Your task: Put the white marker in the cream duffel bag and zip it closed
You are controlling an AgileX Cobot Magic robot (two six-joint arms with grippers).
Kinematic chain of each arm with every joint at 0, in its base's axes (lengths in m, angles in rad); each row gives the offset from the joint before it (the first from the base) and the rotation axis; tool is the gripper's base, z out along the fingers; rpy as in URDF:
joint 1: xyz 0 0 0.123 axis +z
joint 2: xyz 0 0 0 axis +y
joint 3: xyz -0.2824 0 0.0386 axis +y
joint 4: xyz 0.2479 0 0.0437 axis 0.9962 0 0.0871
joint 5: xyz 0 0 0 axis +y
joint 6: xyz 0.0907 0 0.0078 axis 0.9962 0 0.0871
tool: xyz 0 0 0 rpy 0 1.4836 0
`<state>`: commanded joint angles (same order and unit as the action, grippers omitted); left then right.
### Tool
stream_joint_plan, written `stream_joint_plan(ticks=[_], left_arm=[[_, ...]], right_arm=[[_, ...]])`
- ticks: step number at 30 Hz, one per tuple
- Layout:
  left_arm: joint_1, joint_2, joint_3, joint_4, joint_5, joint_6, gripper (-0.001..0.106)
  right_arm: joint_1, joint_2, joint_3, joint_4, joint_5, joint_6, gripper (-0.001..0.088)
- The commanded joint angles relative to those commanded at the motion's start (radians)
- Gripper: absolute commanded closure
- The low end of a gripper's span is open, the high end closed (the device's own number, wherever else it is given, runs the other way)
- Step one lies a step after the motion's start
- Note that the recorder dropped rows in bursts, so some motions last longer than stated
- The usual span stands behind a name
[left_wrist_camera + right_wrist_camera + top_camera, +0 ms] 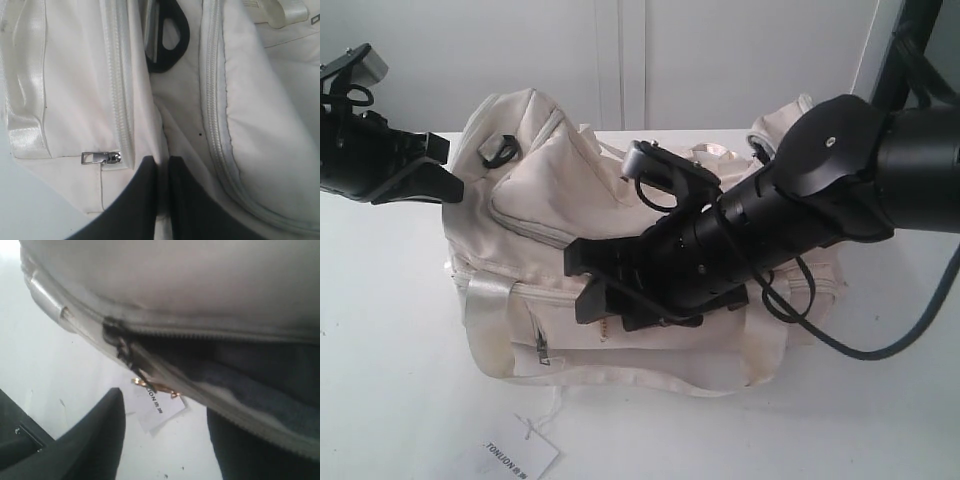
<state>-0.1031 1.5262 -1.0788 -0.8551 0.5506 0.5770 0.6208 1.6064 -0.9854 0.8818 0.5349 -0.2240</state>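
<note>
Paper tag (pixel 520 455) printed TONLION lay nearest, on the white table (pixel 400 380) just in front of the cream duffel bag (pixel 550 200). Behind it the right gripper (pixel 582 282) hung low at the bag's front face. Its jaws were spread wide and held nothing; the ring pull, the zipper edge, the tag and bare table showed between them. Just past its tips the gold ring pull (pixel 152 386) dangled at the end of the main zipper, which gaped there onto dark lining (pixel 250 375). Farther back, at the bag's left end, the left gripper (pixel 161 167) had its jaws almost together. A fold of cream fabric sat between them, apparently pinched, near a small silver zipper pull (pixel 100 158) and a black D-ring (pixel 172 45).

The ring pull was small and hung loose close to the tag. Jaws closing from that width could catch the tag or the fabric lip instead of the pull. A drag could also nip lining into the teeth. If the left pinch was shallow, the soft bag would likely slide along the table instead of letting the slider run.

The white marker showed in no view, so whether it already lay inside could not be told. The right arm covered much of the bag's top, hiding how far the zipper stood open. The close view of the pull was blurred.
</note>
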Motion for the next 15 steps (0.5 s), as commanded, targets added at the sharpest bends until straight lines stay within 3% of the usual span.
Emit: stream_joint_plan(ticks=[4, 9, 15], left_arm=[[0.000, 0.000, 0.000, 0.000, 0.000, 0.000, 0.105], [0.000, 0.000, 0.000, 0.000, 0.000, 0.000, 0.105], [0.000, 0.000, 0.000, 0.000, 0.000, 0.000, 0.105]], right_arm=[[0.000, 0.001, 0.000, 0.018, -0.021, 0.000, 0.0407], [0.000, 0.001, 0.000, 0.018, -0.014, -0.016, 0.0622], [0.000, 0.001, 0.000, 0.018, -0.003, -0.050, 0.0804]])
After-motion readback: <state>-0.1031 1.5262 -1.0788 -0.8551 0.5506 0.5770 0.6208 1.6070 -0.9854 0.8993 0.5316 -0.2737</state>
